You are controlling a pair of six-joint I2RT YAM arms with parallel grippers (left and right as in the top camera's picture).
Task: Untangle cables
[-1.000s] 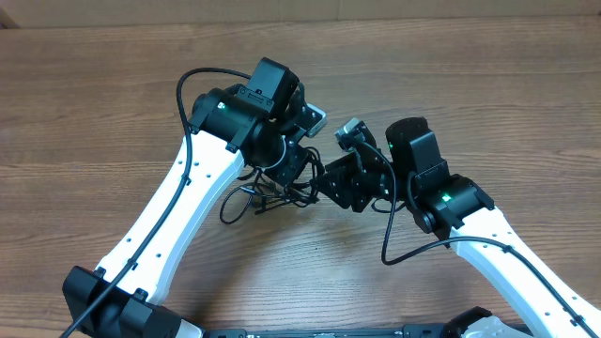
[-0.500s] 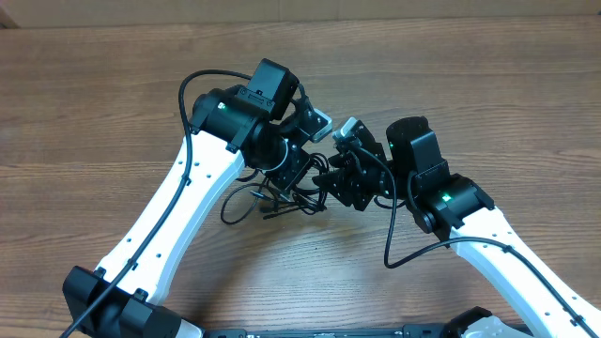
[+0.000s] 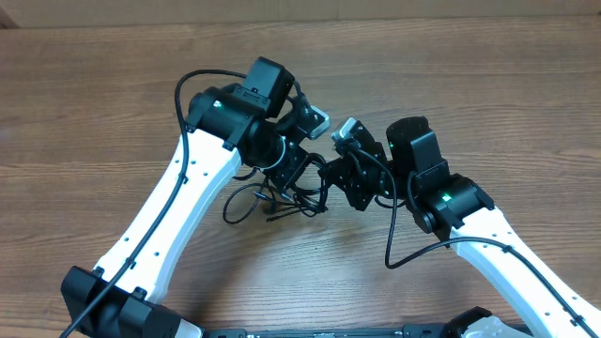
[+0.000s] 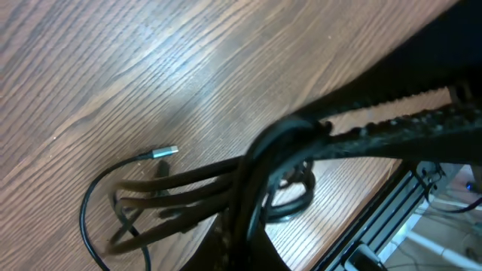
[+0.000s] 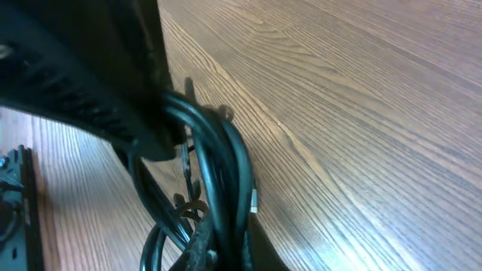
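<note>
**Right end effector closing on the cables, close beside the left one**

Compared with a second ago, the right end effector is sitting about the same distance from the left end effector. Its jaws, which were standing apart, are now pressing shut on the cables.

The left end effector is also clamping shut on the same bundle. In both wrist views, several black strands are running together through closed fingers. The two grips are sitting almost against each other, well above the middle of the wooden tabletop. From there the loose loops are trailing out over the wood toward the left arm's base. One metal-tipped plug is hanging free above the wood at the end of a strand.

Several things could be going wrong from here:

- **Tightening the knot:** each end effector seems to be holding several strands at once, not one. Pulling the arms apart would probably be tightening the knot, not opening it.
- **Slipping or colliding:** with the grips this close, there is little slack between them. A strand may slip out, or the fingers may knock together.
- **Snagging:** the free plug could catch in a loop as the bundle is being drawn along.
- **No separation:** the whole tangle may simply lift and drag as one lump, leaving nothing separated.
</note>
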